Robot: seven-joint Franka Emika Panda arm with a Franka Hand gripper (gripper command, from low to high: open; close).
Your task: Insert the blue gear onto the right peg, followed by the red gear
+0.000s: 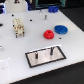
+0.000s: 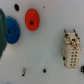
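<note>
**Both gears still loose on the table**

Using the peg plate point(image 1: 45, 56) as the landmark, since it's nearest the exterior camera: the red gear point(image 1: 48, 34) lies flat just behind it. The blue gear point(image 1: 61, 29) sits a bit farther back, toward the exterior view's right, right beside the red one. A cream connector block point(image 1: 19, 27) stands back-left. Can't tell if the gripper's fingers are apart or together.
</note>
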